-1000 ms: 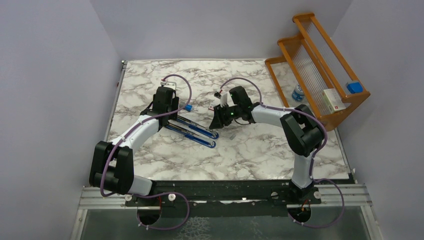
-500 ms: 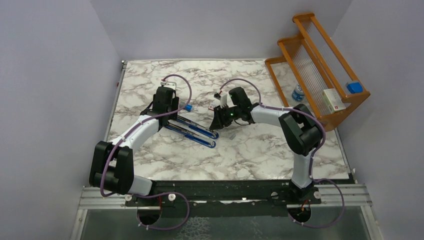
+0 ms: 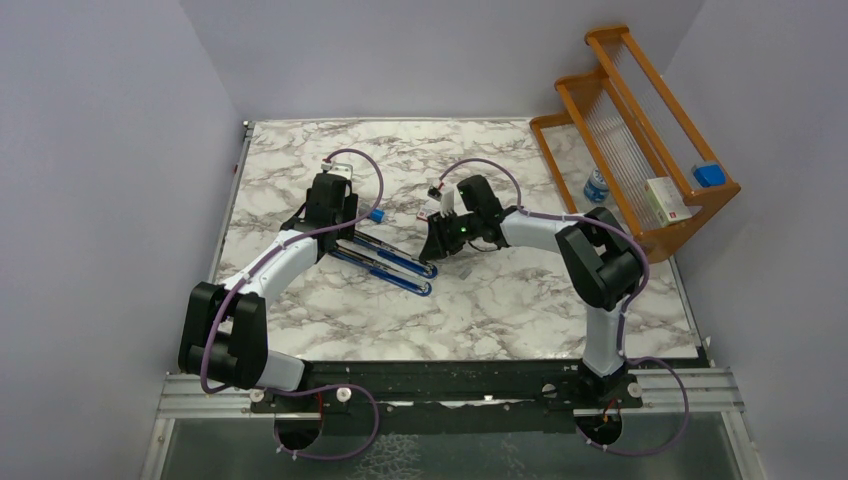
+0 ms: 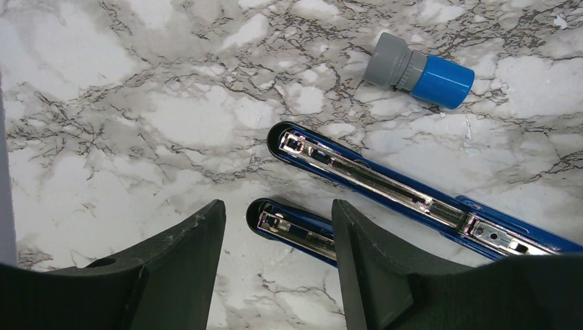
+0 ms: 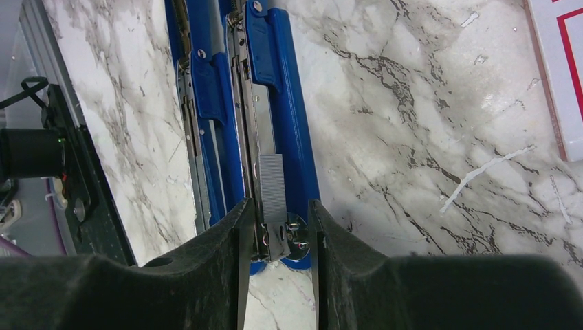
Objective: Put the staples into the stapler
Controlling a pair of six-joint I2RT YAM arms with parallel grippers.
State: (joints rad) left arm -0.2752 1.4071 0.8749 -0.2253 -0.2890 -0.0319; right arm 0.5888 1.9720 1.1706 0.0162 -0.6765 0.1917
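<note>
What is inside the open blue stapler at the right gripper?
A grey strip of staples lies in the stapler's shiny metal channel, between the right gripper's fingers. The strip covers the channel floor beneath it.

Two staplers lie opened out flat near the middle of the surface (image 3: 520,300), side by side. A strip of staples (image 5: 272,187) sits on the rail of one stapler, close to its end, right between the right fingers (image 5: 206,275). At the other end, the tip of the nearer stapler lies between the left fingers (image 4: 172,275), a small capped cylinder (image 4: 419,71) rests beyond the staplers, the staple box (image 5: 567,75) lies flat on the staplers' far side, and a rack (image 3: 640,130) stands at the far right corner.
</note>
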